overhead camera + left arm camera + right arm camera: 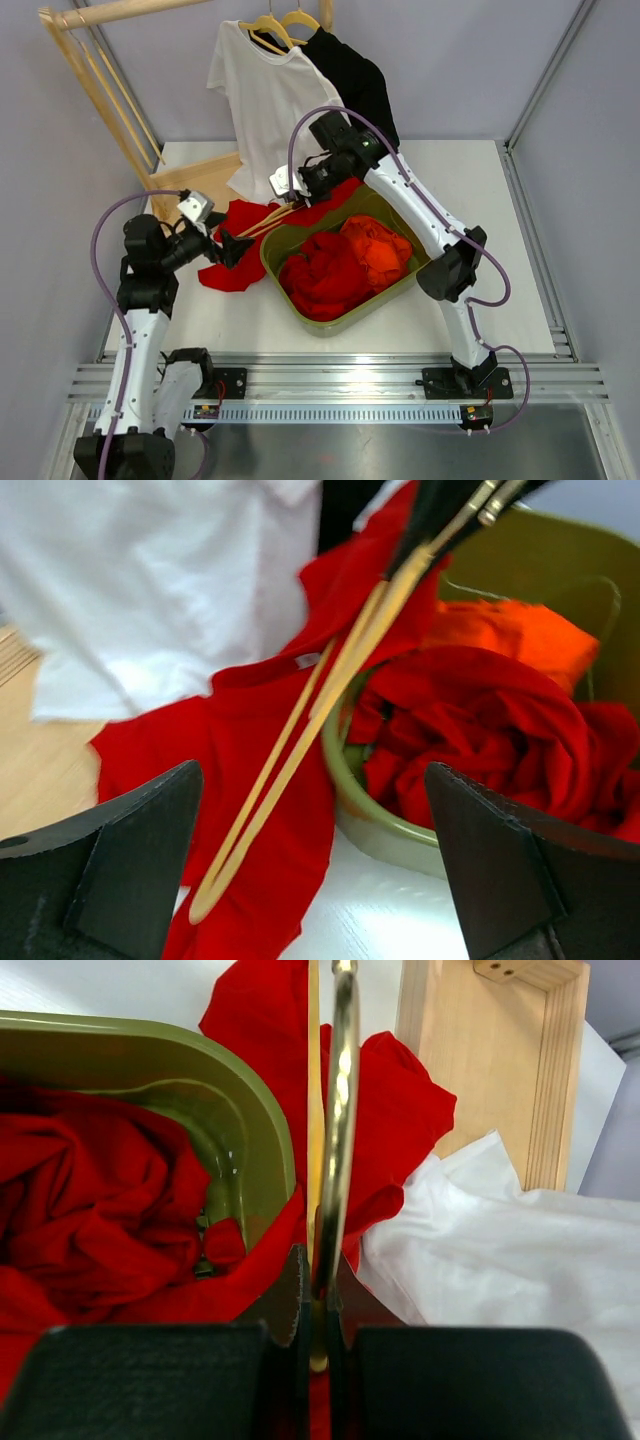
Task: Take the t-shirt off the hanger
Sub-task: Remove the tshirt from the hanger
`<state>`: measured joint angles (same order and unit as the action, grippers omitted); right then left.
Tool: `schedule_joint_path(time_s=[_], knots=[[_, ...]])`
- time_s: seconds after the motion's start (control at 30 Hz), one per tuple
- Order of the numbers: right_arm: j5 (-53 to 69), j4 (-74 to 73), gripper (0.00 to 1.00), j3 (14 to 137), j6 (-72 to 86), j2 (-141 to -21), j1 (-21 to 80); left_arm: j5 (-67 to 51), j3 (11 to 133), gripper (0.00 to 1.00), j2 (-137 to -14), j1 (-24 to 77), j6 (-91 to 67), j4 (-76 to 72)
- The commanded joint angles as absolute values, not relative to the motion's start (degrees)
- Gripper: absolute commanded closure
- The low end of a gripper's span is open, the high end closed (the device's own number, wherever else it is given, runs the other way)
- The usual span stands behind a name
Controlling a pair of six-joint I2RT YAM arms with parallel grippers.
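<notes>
The red t-shirt (240,250) lies slumped on the white surface (450,180), one end trailing over the rim of the olive bin (330,325) and the rest spread flat towards me. It is light, limp cotton with no stiffness at all. It will sag and stretch wherever I pinch it, and it will drag on anything it is hooked round rather than slide clean off. The wooden hanger (270,222) is the only rigid thing caught up with the shirt. Its pale arms slant across the cloth, and I cannot tell whether the far arm is threaded through the neck. My right fingers (298,195) are pressed together on the hanger's metal hook, which is a thin, smooth piece that could twist in the grip. My left fingers (235,248) are spread wide with nothing in them, just above the shirt's near edge. I judge the best hold to be a bunched fold near the hem or shoulder, well away from the wood. Then the cloth can be pulled one way and the hanger the other. The red and orange clothes (345,265) heaped in the bin lie close by and could easily snag.
</notes>
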<state>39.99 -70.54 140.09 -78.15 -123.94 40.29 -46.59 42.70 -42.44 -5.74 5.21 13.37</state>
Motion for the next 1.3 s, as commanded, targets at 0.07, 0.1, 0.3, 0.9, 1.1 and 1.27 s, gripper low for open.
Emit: schedule_joint_path(time_s=[0.07,0.1,0.3,0.9,1.1,1.27], knots=[[41.13,-76.9,1.0,143.18,-83.93,-122.44,41.66,-49.41,45.0,0.06,-46.93,-0.44,18.36,11.6],[41.31,-76.56,1.0,141.69,-84.02,-122.0,41.83,-48.52,45.44,0.08,-47.46,1.74,19.07,11.86],[42.71,-75.85,1.0,140.01,-83.41,-120.15,42.01,-42.81,46.23,0.19,-48.95,3.78,22.49,13.79],[51.06,-78.05,1.0,145.02,-79.37,-122.08,42.01,-34.19,47.11,0.67,-49.83,7.03,24.96,15.21],[51.85,-75.24,1.0,145.28,-76.47,-122.69,41.84,-34.63,46.85,0.87,-49.13,7.12,25.4,15.64],[52.3,-70.24,1.0,145.11,-71.03,-123.05,41.84,-34.37,46.23,1.0,-48.25,7.12,24.96,16.44]])
